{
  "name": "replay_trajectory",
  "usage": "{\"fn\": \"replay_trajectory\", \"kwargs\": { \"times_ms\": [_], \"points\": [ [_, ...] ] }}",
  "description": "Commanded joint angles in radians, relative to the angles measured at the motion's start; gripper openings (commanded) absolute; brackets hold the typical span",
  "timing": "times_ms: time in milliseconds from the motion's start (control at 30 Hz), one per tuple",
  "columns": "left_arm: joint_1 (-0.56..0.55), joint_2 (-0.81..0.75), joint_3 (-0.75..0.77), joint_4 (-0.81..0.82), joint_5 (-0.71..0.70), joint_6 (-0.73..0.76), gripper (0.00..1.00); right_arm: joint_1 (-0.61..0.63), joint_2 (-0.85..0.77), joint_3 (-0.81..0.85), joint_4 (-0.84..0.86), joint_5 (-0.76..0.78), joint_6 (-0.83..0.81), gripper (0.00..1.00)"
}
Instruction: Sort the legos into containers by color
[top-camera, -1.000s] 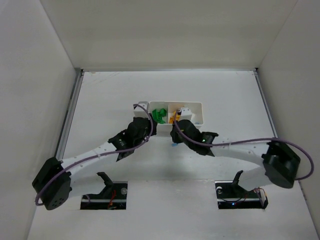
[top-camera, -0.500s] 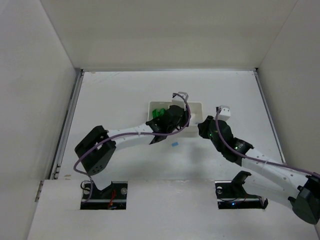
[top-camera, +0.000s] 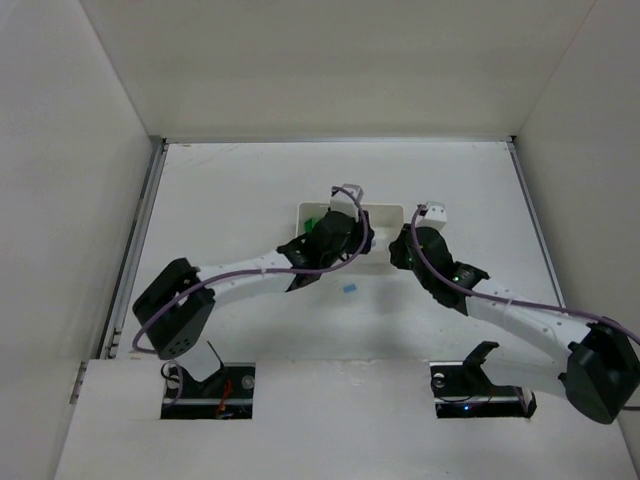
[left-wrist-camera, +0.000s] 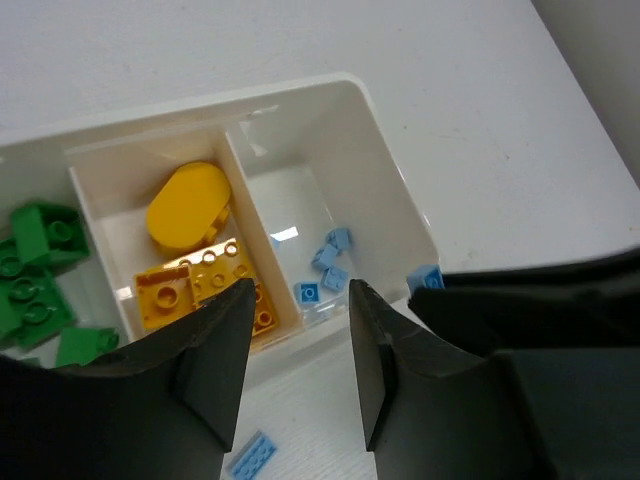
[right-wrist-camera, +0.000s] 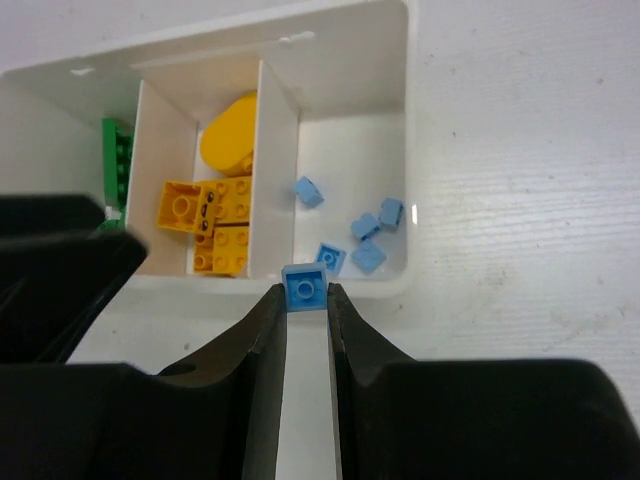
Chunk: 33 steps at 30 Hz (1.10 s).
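The white three-compartment tray (top-camera: 388, 211) holds green bricks (left-wrist-camera: 35, 280) on the left, yellow-orange bricks (left-wrist-camera: 195, 265) in the middle and several tiny light blue bricks (right-wrist-camera: 365, 235) on the right. My right gripper (right-wrist-camera: 305, 302) is shut on one small light blue brick (right-wrist-camera: 304, 286), held at the near wall of the blue compartment. It also shows in the left wrist view. My left gripper (left-wrist-camera: 300, 300) is open and empty above the tray's near edge, covering much of the tray in the top view (top-camera: 342, 235).
A flat light blue brick (top-camera: 349, 289) lies loose on the table just in front of the tray, below my left fingers (left-wrist-camera: 252, 458). White walls enclose the table. The right gripper's body sits close beside my left one (left-wrist-camera: 540, 300).
My left gripper swung from the tray's left end to over its middle. My right gripper moved right, then came in toward the tray's right compartment. The loose blue brick stayed put.
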Motion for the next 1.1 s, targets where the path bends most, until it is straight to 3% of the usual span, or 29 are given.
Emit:
{"fn": "replay_trajectory", "kwargs": {
  "times_ms": [0, 233, 400, 767, 1067],
  "points": [
    [-0.007, -0.153, -0.104, 0.02, -0.022, 0.024, 0.39, -0.011, 0.064, 0.096, 0.105, -0.018, -0.042, 0.21],
    [-0.056, -0.33, -0.347, 0.0, -0.019, 0.02, 0.41, -0.053, 0.181, 0.156, 0.127, -0.003, -0.053, 0.23],
    [-0.108, -0.324, -0.424, 0.023, -0.002, 0.046, 0.47, -0.059, 0.206, 0.182, 0.133, 0.004, -0.085, 0.45],
    [-0.129, -0.132, -0.408, 0.124, 0.104, 0.147, 0.46, -0.054, 0.078, 0.095, 0.217, -0.021, -0.097, 0.45],
    [-0.14, -0.003, -0.339, 0.101, 0.059, 0.216, 0.46, -0.054, 0.057, 0.069, 0.231, -0.052, -0.094, 0.45]
  ]
}}
